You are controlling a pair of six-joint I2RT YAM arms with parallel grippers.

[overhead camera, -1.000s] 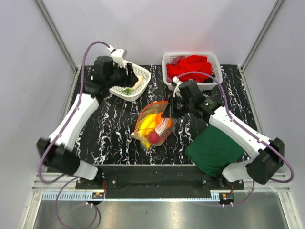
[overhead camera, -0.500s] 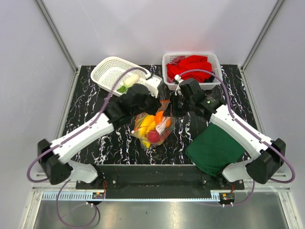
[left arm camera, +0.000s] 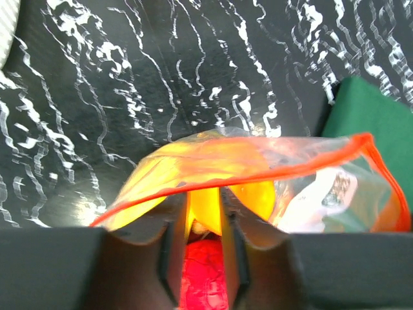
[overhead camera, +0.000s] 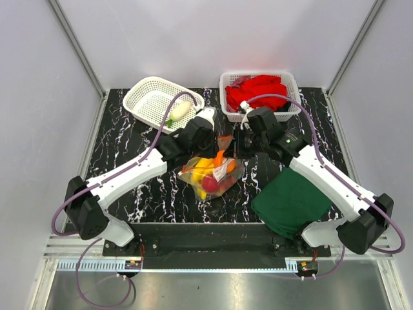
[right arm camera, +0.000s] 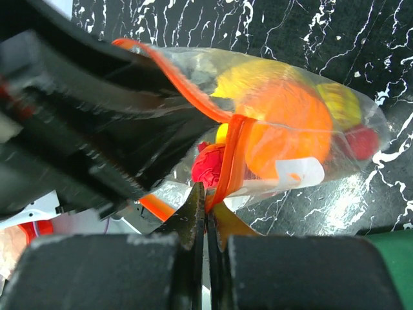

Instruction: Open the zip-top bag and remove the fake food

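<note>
Zip-top bag, top view: clear, crinkled, orange-red strip; lies mid-bench between both arms. Fake food inside: yellow, orange, red. Left arm was over white basket a second ago, now at bag's far end.
Left wrist: left tool narrowly spread at bag mouth, fruit showing in gap; grip cannot tell.
Right wrist: right tool pressed together, pinching strip.

light: bright, even | shadows: soft | left gripper blurred (very close)
</note>
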